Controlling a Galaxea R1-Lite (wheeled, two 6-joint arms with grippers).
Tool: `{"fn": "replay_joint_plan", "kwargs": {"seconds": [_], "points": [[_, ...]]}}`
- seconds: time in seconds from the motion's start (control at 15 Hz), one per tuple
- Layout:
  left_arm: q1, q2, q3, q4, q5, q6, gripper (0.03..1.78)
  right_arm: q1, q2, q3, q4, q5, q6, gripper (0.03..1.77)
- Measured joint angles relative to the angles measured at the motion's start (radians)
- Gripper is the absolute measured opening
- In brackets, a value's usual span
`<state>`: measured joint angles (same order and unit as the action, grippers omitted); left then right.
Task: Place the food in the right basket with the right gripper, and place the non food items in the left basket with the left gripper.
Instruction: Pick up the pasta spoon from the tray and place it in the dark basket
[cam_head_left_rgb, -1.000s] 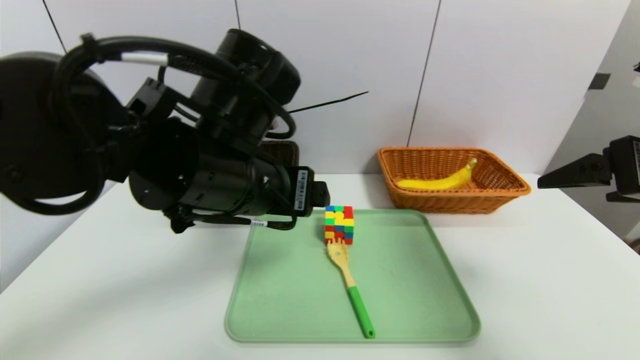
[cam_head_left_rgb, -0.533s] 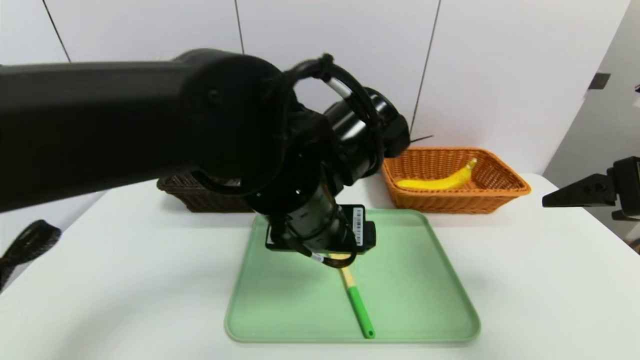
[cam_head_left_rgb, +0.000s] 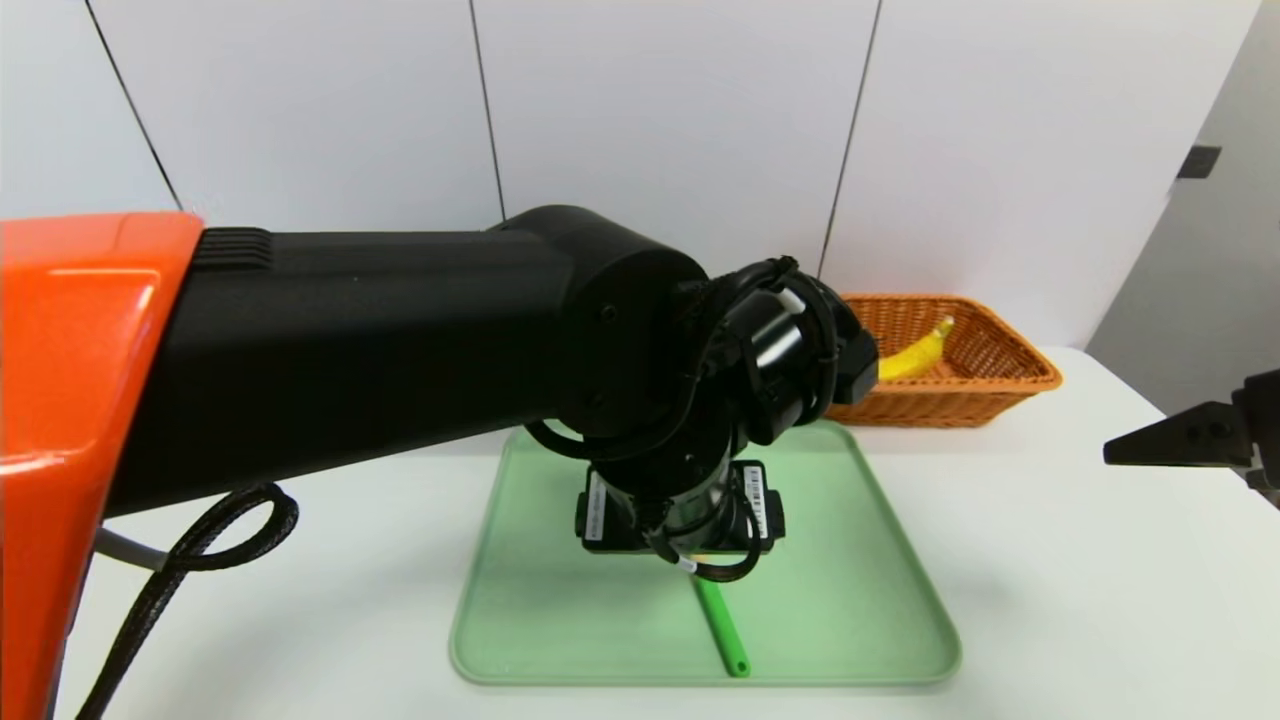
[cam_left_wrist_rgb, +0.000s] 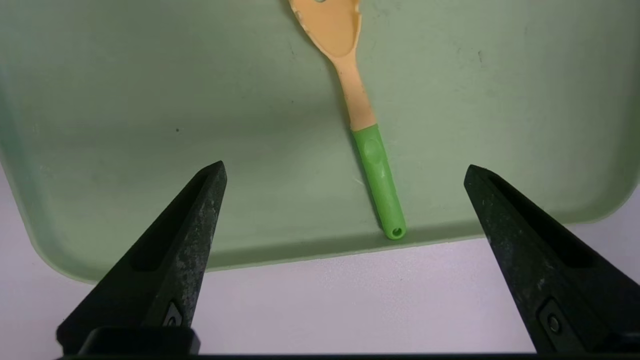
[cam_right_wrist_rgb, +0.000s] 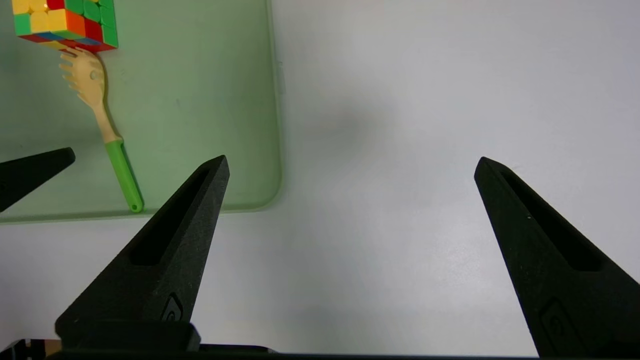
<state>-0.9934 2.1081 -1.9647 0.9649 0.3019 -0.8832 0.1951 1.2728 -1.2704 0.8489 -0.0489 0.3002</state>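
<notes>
The wooden fork (cam_left_wrist_rgb: 367, 135) with a green handle (cam_head_left_rgb: 722, 630) lies on the green tray (cam_head_left_rgb: 850, 600). My left gripper (cam_left_wrist_rgb: 345, 166) hangs open above the tray's near part, its fingers either side of the handle end and clear of it. The puzzle cube (cam_right_wrist_rgb: 65, 22) stands at the fork's tines; in the head view my left arm (cam_head_left_rgb: 400, 340) hides it. The banana (cam_head_left_rgb: 915, 355) lies in the right basket (cam_head_left_rgb: 1000, 385). My right gripper (cam_right_wrist_rgb: 351, 158) is open and empty over bare table right of the tray. The left basket is hidden behind my left arm.
The white table (cam_head_left_rgb: 1050, 560) runs around the tray. A black cable (cam_head_left_rgb: 200, 540) loops under my left arm at the left. One left finger (cam_right_wrist_rgb: 35, 170) shows at the edge of the right wrist view. A white panelled wall stands behind.
My left arm has swung from the far left over to the tray and come down above the fork, hiding the cube and left basket. The right gripper has drifted lower at the right edge.
</notes>
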Motion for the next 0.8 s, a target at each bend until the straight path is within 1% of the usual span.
{"fn": "replay_joint_plan", "kwargs": {"seconds": [0.2,0.4,0.67,0.8], "points": [[-0.012,0.009,0.000,-0.001,0.006,-0.066,1.69,0.000,-0.011,0.017,0.000,0.001,0.002,1.69],[-0.014,0.024,0.000,-0.007,0.004,-0.106,1.69,-0.002,-0.027,0.037,-0.001,0.001,0.002,1.69],[-0.013,0.050,-0.001,-0.009,0.004,-0.110,1.69,-0.017,-0.045,0.067,-0.001,0.000,0.002,1.69],[-0.013,0.064,-0.001,-0.009,0.005,-0.109,1.69,-0.028,-0.050,0.084,0.000,-0.012,0.001,1.69]]}}
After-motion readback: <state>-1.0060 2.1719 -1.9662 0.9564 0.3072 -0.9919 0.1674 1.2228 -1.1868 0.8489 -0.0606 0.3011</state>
